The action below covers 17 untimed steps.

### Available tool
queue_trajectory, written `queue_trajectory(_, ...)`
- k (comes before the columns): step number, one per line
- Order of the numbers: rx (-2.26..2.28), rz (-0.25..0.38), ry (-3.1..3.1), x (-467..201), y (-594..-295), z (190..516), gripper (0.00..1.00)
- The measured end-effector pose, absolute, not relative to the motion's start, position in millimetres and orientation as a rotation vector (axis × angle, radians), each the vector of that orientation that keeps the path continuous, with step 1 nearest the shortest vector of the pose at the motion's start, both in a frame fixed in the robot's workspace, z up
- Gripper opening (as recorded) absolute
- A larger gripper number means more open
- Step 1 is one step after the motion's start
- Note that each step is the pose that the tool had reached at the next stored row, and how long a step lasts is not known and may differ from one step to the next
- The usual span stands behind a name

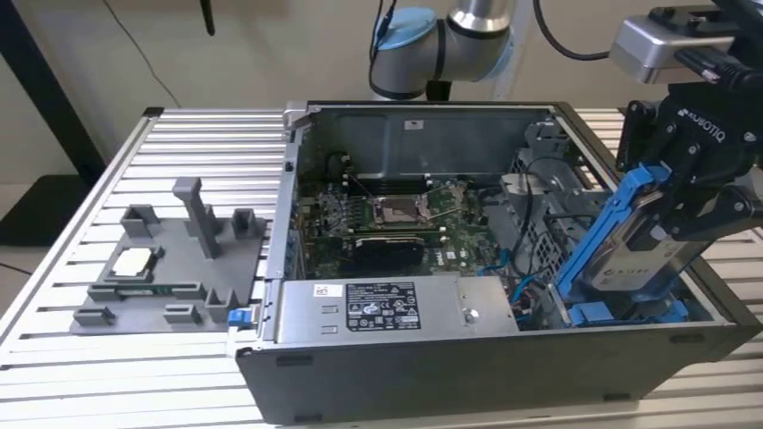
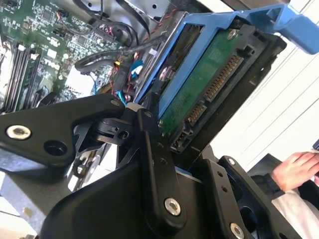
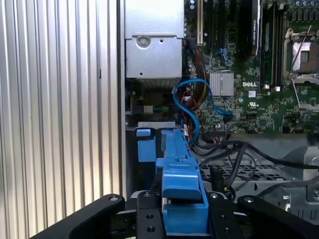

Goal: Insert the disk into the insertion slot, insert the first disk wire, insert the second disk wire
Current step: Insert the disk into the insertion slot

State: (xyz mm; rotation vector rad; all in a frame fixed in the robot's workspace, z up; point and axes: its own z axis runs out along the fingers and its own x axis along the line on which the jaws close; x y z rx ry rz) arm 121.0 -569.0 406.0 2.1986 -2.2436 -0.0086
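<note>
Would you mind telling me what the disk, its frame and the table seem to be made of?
Disk: apparently metal, silver-grey casing, with a green circuit board underneath.
Frame: likely plastic, bright blue, moulded, fairly matt.
Table: probably aluminium, pale ribbed slats with dull sheen.

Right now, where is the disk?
The disk sits tilted in the gripper at the exterior view's right, over the drive cage, right of the power-supply box.

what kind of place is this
Probably a robotics lab bench for computer assembly: an open computer case lies on a slatted metal table, its motherboard exposed, and the robot's gripper holds the disk tilted over it.
</note>
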Motion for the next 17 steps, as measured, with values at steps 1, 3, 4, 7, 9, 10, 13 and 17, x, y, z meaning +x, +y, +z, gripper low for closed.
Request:
queue_trajectory(1,2.199,-0.009,-2.244,121.0,-569.0,404.2,0.33)
queue_trajectory(3,2.199,-0.009,-2.244,121.0,-569.0,400.5,0.33)
queue_trajectory(4,2.199,-0.009,-2.244,121.0,-569.0,398.7,0.33)
queue_trajectory(7,2.199,-0.009,-2.244,121.0,-569.0,393.2,0.33)
queue_trajectory(9,2.199,-0.009,-2.244,121.0,-569.0,389.6,0.33)
queue_trajectory(10,2.199,-0.009,-2.243,121.0,-569.0,387.8,0.33)
queue_trajectory(13,2.199,-0.009,-2.244,121.0,-569.0,382.3,0.33)
queue_trajectory(17,2.199,-0.009,-2.244,121.0,-569.0,375.2,0.33)
